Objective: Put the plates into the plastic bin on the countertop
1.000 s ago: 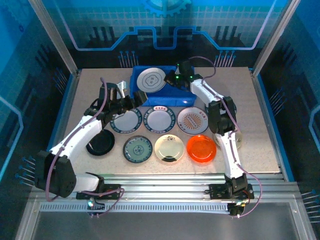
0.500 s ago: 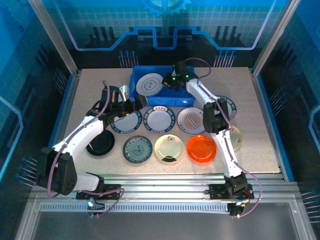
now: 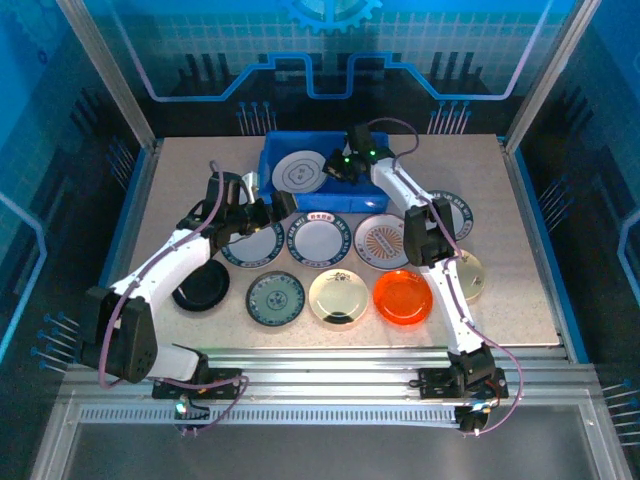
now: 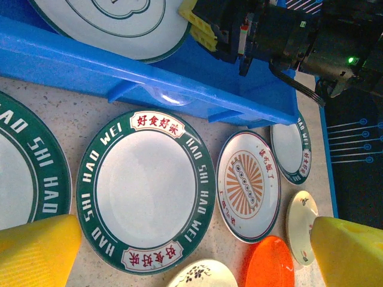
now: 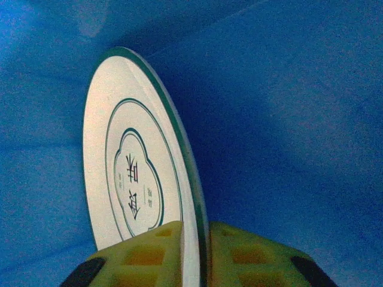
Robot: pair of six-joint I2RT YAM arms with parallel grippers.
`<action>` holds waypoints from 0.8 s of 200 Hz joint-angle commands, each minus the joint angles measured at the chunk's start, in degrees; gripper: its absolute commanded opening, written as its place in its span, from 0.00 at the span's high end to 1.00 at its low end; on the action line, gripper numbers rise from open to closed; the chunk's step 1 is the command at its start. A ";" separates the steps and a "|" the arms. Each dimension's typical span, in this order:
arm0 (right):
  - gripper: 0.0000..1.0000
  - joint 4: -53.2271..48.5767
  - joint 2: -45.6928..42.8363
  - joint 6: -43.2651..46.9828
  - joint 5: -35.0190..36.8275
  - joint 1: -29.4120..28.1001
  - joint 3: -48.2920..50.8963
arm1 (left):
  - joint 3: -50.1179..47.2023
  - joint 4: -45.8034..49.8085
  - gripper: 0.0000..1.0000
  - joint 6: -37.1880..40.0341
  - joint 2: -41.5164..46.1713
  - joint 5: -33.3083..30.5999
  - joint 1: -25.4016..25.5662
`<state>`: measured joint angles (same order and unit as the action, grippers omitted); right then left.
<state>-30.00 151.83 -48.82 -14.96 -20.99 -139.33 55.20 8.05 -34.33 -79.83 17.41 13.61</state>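
- Green-rimmed plate [image 4: 146, 191]: "HAO SHI HAO WEI" round the rim; red "好食好味" in two white panels.
- Neighbouring plate [image 4: 24, 179]: "HAO SHI" on its rim.
- Sunburst plate [image 4: 248, 185] and tilted plate [image 5: 134, 179]: characters I can't make out.

White plate [image 5: 131, 149] on edge between yellow fingers [image 5: 143, 254], blue bin [image 5: 287, 119] behind

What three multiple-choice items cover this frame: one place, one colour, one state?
1. Where is the white plate between the right gripper's fingers?
A. inside the bin
B. flat on the countertop
C. under the left arm

2. Bin colour?
A. red
B. blue
C. grey

3. Left gripper state?
A. open
B. shut on a plate
C. shut, empty

Answers:
1. A, blue walls surround the plate.
2. B, its walls are bright blue.
3. A, its yellow fingers stand wide apart with nothing between them.
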 commanded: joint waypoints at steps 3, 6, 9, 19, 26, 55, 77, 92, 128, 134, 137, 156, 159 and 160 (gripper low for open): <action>0.73 -2.03 -0.52 1.34 0.29 -0.37 -2.62 | -0.57 -0.85 0.01 0.84 -0.52 1.14 -0.16; 0.72 -2.15 -0.65 1.42 0.31 -0.37 -2.62 | -0.60 -0.85 0.01 0.84 -0.51 1.10 -0.08; 0.71 -2.23 -0.71 1.53 0.29 -0.30 -2.55 | -0.62 -0.85 0.01 0.84 -0.50 1.07 -0.06; 0.68 -2.60 -1.11 1.87 0.38 -0.16 -2.50 | -0.53 -0.94 0.01 0.75 -0.58 0.96 0.01; 0.66 -2.70 -1.50 1.88 0.37 -0.02 -2.22 | -0.53 -1.13 0.01 0.66 -0.67 1.05 0.09; 0.59 -2.99 -3.92 2.66 1.22 0.14 -0.68 | -0.32 -1.41 0.01 0.84 -0.98 0.61 0.54; 0.55 -3.60 -6.23 3.51 1.69 0.41 0.40 | 0.32 -1.43 0.01 0.93 -1.36 0.45 0.96; 0.51 -4.25 -8.21 3.88 1.70 0.68 1.27 | 1.07 -1.36 0.01 1.17 -1.80 0.48 1.39; 0.51 -2.86 -17.61 6.00 3.08 1.04 9.29 | 2.40 -0.45 0.01 2.80 -2.10 -0.39 3.23; 0.52 -2.63 -20.25 6.83 3.78 1.07 11.38 | 2.60 -0.24 0.01 3.25 -1.94 -0.81 3.77; 0.52 -2.61 -21.61 7.14 4.28 1.05 12.48 | 2.75 -0.06 0.01 3.40 -1.99 -1.00 4.06; 0.53 -0.68 -30.91 9.61 6.73 1.21 22.10 | 3.50 0.81 0.01 4.43 -2.08 -1.90 6.28; 0.53 -0.29 -32.55 9.88 7.04 1.33 24.12 | 3.71 0.99 0.01 4.57 -2.16 -2.06 6.67; 0.53 -0.13 -33.08 9.93 7.14 1.32 24.72 | 3.74 1.04 0.01 4.55 -2.21 -2.09 6.81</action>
<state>-32.01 130.98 -42.74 -11.29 -20.25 -123.42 56.05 7.73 -32.60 -81.71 16.62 17.65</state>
